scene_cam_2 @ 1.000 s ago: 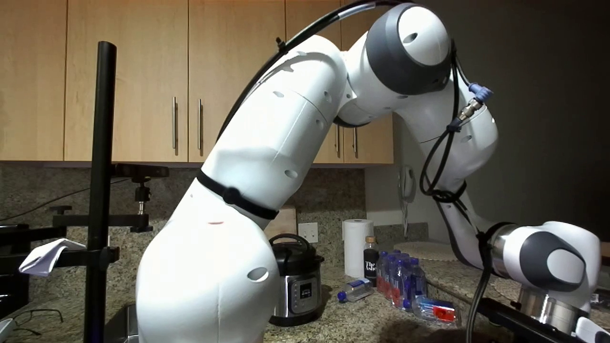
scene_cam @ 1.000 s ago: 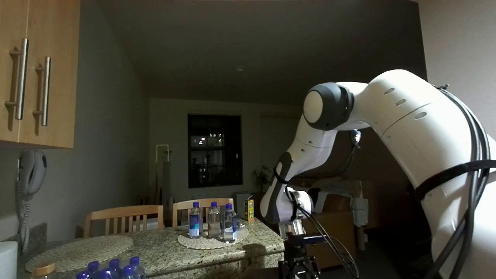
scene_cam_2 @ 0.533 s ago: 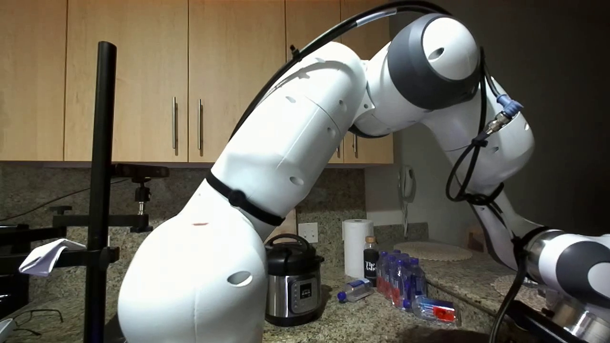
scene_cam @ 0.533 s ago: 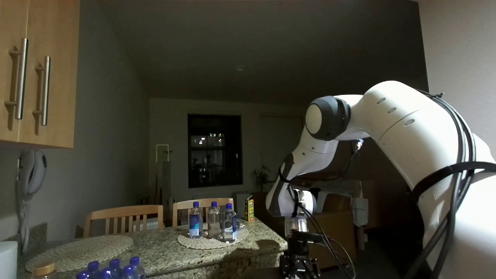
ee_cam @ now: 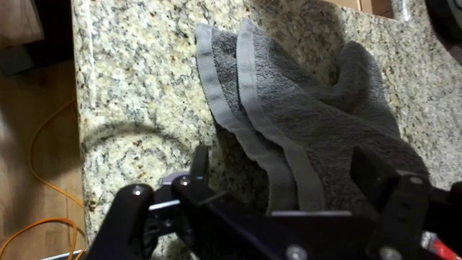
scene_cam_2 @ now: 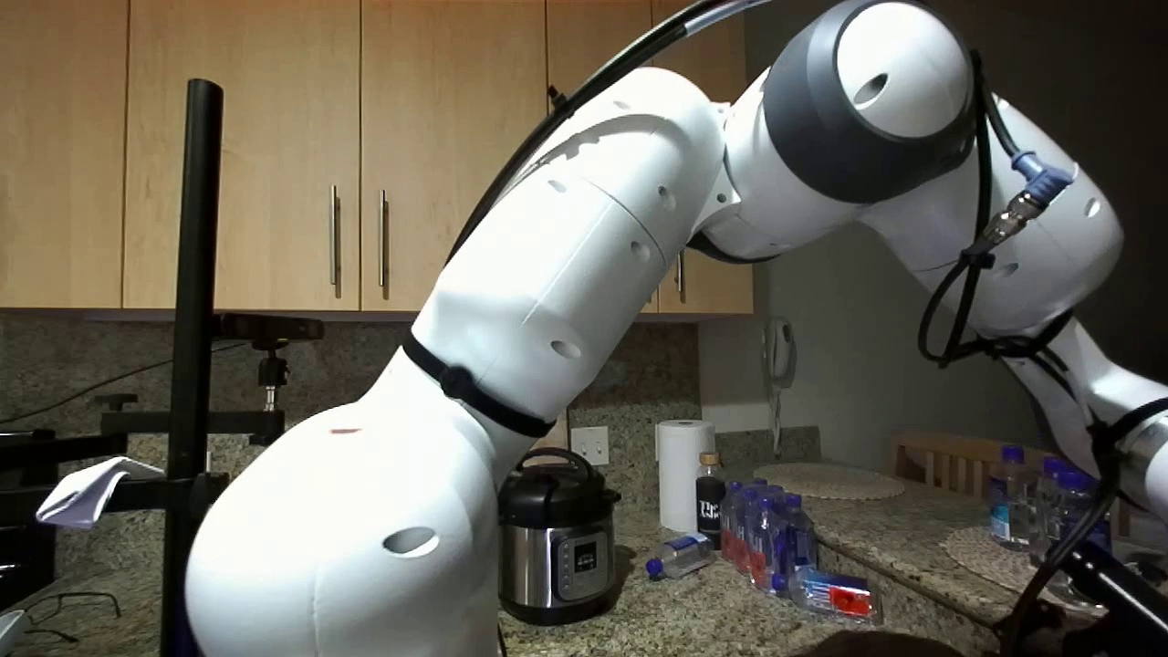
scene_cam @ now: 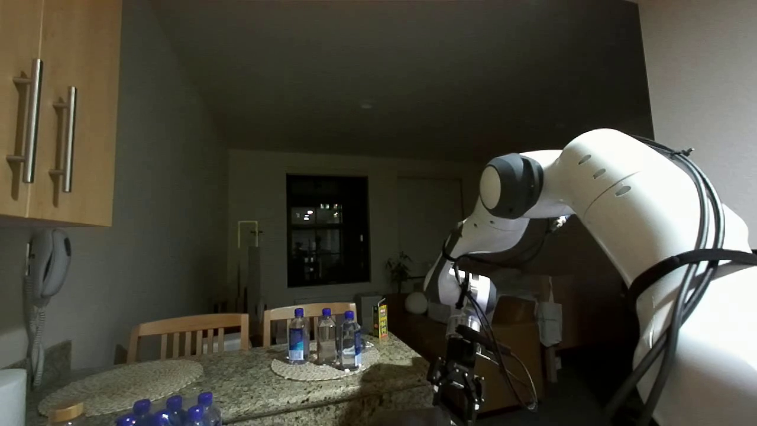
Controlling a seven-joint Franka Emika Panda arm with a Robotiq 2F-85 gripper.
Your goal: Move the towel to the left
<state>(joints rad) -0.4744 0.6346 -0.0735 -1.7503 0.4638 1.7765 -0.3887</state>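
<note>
above towel (ee_cam: pixel 306 115), fingers (ee_cam: pixel 200 163) wide apart, contact unclear

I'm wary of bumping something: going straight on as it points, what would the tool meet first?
Probably the gray towel, lying on the countertop ahead of the open tool; how close is unclear.

Towel (ee_cam: pixel 306 115) on the counter (ee_cam: pixel 144 86)

Robotiq gripper (ee_cam: pixel 284 168): black fingers (ee_cam: pixel 371 173), black linkages (ee_cam: pixel 131 204), shiny round screws (ee_cam: pixel 184 180). Just above gripper, silvery wrist collar (scene_cam: pixel 464 322), probably metal, dimly seen. Farther up, Franka Emika Panda arm (scene_cam_2: pixel 557 265): glossy white rounded links (scene_cam_2: pixel 356 502), oval recesses (scene_cam_2: pixel 411 542), dark-grey elbow joint (scene_cam_2: pixel 812 114) with white round cap (scene_cam_2: pixel 899 68), black cables (scene_cam_2: pixel 625 66), black strap (scene_cam_2: pixel 502 413), blue-and-metal cable connector (scene_cam_2: pixel 1029 203), small reddish mark (scene_cam_2: pixel 345 431).
</note>
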